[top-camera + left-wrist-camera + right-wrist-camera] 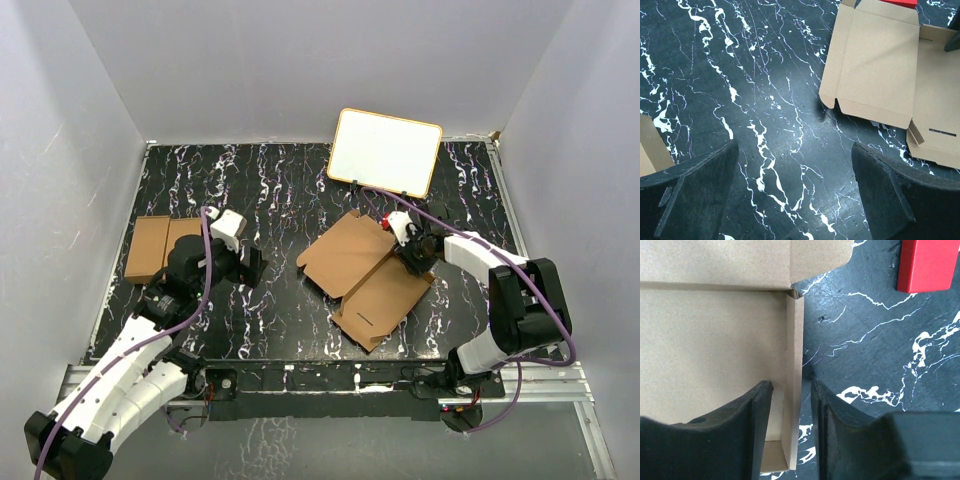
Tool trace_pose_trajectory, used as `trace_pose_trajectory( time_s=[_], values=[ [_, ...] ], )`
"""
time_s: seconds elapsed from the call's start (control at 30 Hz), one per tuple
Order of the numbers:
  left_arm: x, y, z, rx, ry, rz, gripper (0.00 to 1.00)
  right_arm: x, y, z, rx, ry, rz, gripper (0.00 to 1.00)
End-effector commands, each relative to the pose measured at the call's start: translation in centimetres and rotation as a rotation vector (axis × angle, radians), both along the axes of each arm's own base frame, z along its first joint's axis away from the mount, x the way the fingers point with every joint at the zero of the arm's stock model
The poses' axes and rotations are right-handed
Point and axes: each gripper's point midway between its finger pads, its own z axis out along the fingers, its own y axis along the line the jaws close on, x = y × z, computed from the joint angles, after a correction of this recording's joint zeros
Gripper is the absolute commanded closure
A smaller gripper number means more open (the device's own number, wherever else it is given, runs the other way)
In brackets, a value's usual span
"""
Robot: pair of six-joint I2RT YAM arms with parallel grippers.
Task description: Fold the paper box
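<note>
Paper box [715,350] side flap upright between right tool [791,390] fingers.

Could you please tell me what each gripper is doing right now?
Left gripper: open, holding nothing.
Right gripper: narrowed around the box flap; grip cannot be told.

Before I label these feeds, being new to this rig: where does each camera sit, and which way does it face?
Top external: above and behind the bases, looking down on the table; both arms show.
Left wrist: on the left arm, facing down at bare table; its spread fingers frame the bottom.
Right wrist: facing down at a raised flap between its fingers.
Shared: all three show the paper box.
</note>
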Motion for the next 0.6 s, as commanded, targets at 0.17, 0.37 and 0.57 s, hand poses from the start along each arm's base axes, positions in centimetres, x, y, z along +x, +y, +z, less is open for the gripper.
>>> trace_pose_trajectory(
  time_s=[0.17,0.37,0.57],
  values=[
    [0.2,0.2,0.6,-0.006,-0.033,0.005,0.08,1.4,-0.8,3.4,0.037,-0.103,-0.013,0.53],
    [0.1,0.2,0.6,-0.006,-0.031,0.004,0.08,1.1,-1.5,2.1,0.015,-0.058,-0.022,0.54],
    [0.1,0.2,0.6,-0.007,-0.032,0.003,0.08,1.0,-1.6,1.3,0.012,-0.038,-0.026,0.57]
  ],
)
